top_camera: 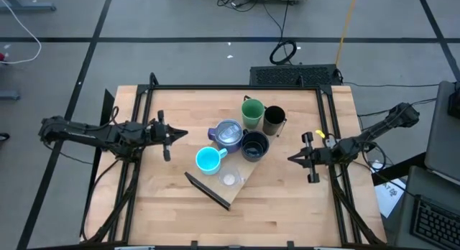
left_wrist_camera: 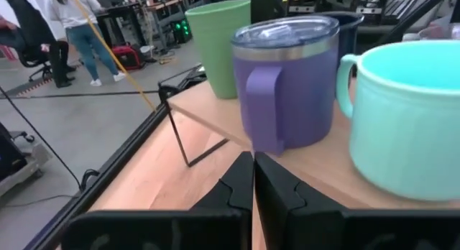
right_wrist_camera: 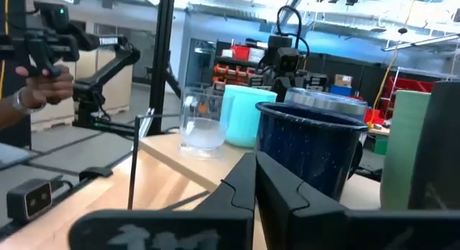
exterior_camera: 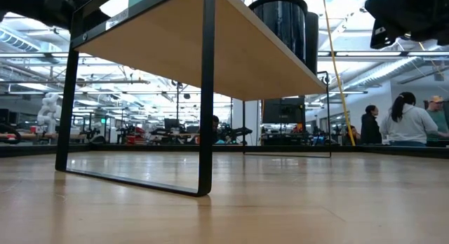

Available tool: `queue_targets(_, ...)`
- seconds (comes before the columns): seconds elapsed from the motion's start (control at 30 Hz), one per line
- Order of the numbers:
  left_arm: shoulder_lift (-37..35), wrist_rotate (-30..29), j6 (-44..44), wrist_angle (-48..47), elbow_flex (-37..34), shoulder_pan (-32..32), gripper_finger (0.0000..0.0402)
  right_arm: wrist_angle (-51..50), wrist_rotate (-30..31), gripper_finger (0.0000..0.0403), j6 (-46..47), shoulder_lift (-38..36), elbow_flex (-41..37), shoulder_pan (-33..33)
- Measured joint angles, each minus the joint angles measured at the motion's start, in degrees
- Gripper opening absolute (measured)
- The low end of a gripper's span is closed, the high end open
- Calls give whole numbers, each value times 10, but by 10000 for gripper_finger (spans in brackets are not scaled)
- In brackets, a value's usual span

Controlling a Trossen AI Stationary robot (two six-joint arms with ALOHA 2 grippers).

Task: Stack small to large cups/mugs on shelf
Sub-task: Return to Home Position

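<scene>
**A:** Right ahead of the left gripper (left_wrist_camera: 253,158), whose fingers are pressed together on nothing, sits the blue-purple metal mug (left_wrist_camera: 287,85) with a clear lid. Its squared handle is turned toward the fingers.

**B:** Smooth, stiff walls, and I'd guess a bit of weight. The body looks slick, so the handle is the sure hold.

**A:** Just beside it is the cyan handled mug (left_wrist_camera: 406,117), matte, rounded and thick-walled. Whether it's ceramic or plastic, I can't tell. Beyond the purple one stands the pale green tapered tumbler (left_wrist_camera: 219,45), which has no handle.

**B:** That one's probably light and tippy. Pinch one wall at the rim.

**A:** All of them stand on the long light-wood shelf board (left_wrist_camera: 208,115) with thin dark metal brackets. It lies between the two grippers, and neither touches it.

**B:** Over to the right gripper (right_wrist_camera: 255,162), likewise closed and empty. Nearest its fingers is the wide blue-black speckled enamel mug (right_wrist_camera: 309,146).

**A:** It's rigid and glossy, and I'd judge that enamel chips if knocked. Grip over the rim.

**B:** Off to one side of those fingers is the tall black cup (right_wrist_camera: 442,142), straight-sided and right by the green tumbler.

**A:** Beside the cyan mug is the tiny clear cup (right_wrist_camera: 200,124). It's see-through, likely feather-light, slippery and fragile. It wants a gentle squeeze low on the wall.
</scene>
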Motion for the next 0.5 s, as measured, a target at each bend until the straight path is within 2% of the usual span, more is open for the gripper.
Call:
queue_targets(0.1, -17, 0, -2, 0, -15, 1, 17, -2, -6, 0, -14, -7, -1, -5)
queue_targets(0.23, -40, 0, -6, 5, -36, 1, 17, -16, -46, 0, -22, -28, -2, -28)
queue_targets(0.5, -75, -1, -8, 4, -63, 1, 17, -110, -90, 0, 43, -77, -2, -112)
